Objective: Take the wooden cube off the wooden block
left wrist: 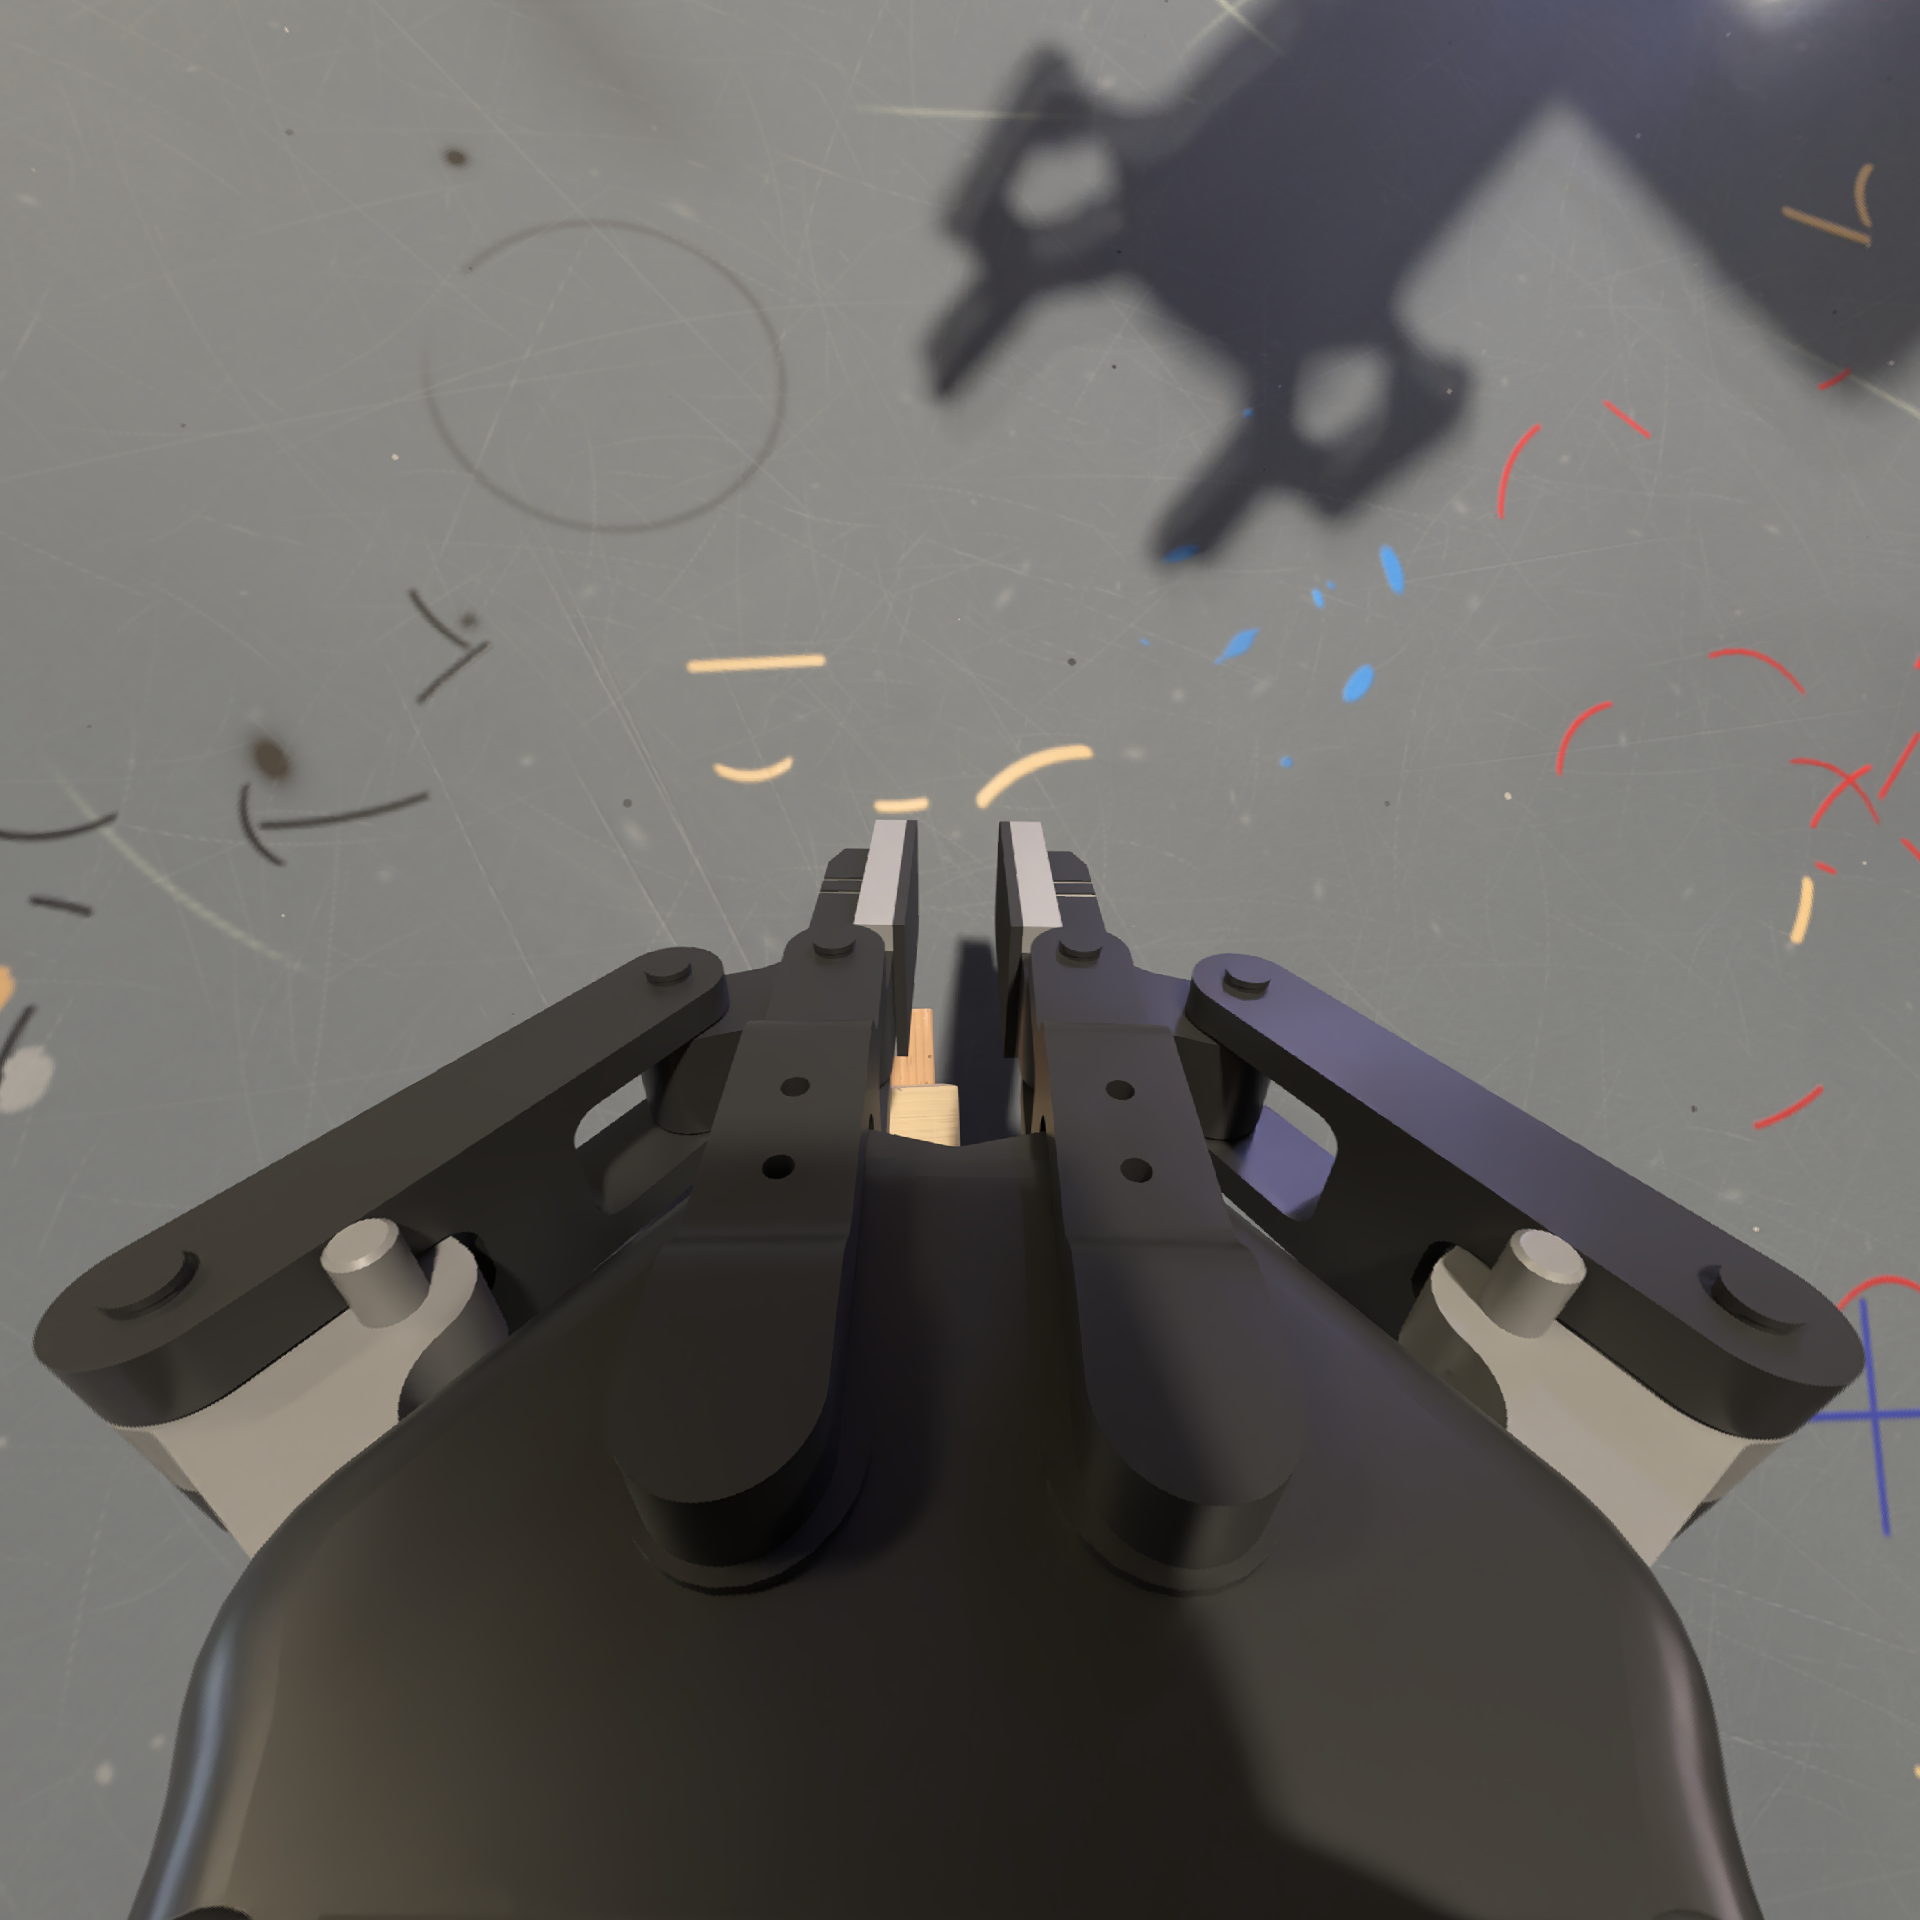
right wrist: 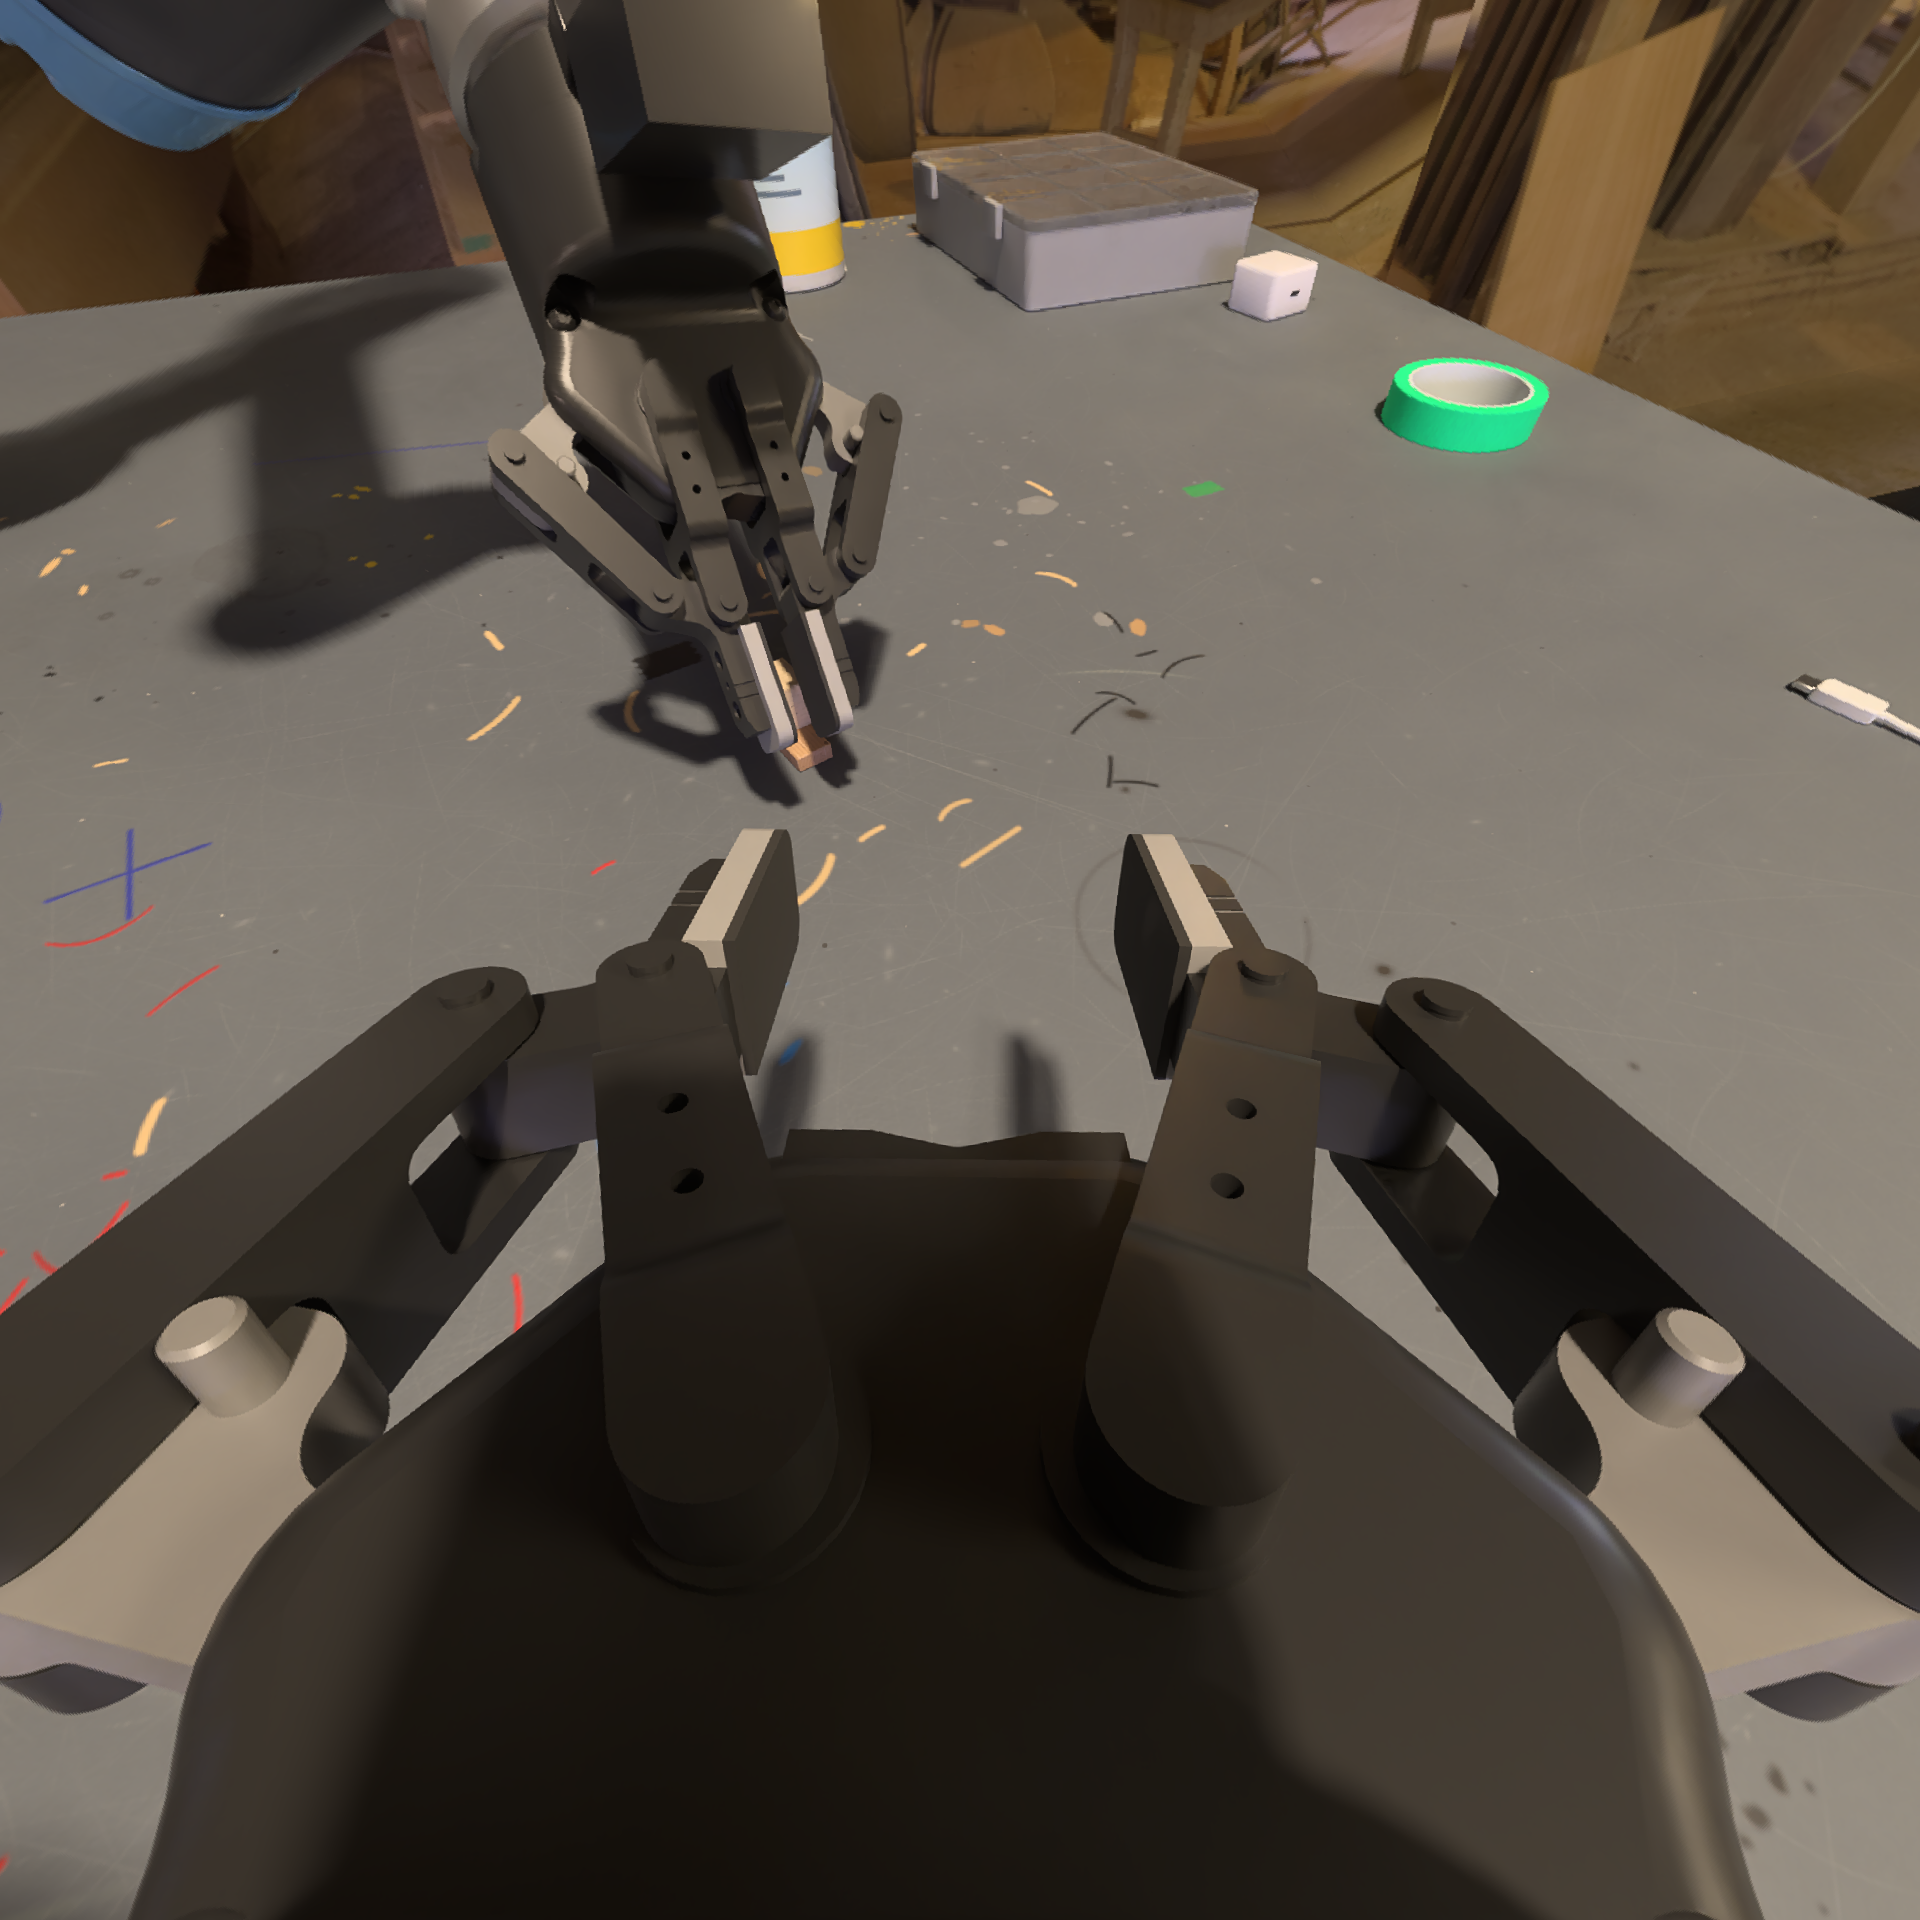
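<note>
The left pincer (left wrist: pixel 957 873) points down at the grey tabletop (left wrist: pixel 312 520), its fingers drawn close with only a narrow gap between the pads; in the left wrist view a sliver of pale wood (left wrist: pixel 921 1081) shows deep between the fingers, near the palm. From the right wrist view, the left pincer (right wrist: pixel 800 717) sits at 12 o'clock from the right pincer, low over the tabletop (right wrist: pixel 1455 831), and a small wooden piece (right wrist: pixel 808 750) pokes out just below its tips, touching or nearly touching the surface. Whether that piece is the wooden cube or the wooden block cannot be told, nor whether the pads truly clamp it. The right pincer (right wrist: pixel 951 914) is spread wide and holds nothing. Farther off in that view, at about 1 o'clock, a green tape roll (right wrist: pixel 1465 405) lies flat, with a small white cube (right wrist: pixel 1273 283) beside a grey lidded box (right wrist: pixel 1091 218) beyond it. A white cable plug (right wrist: pixel 1844 701) lies at 2 o'clock.
</note>
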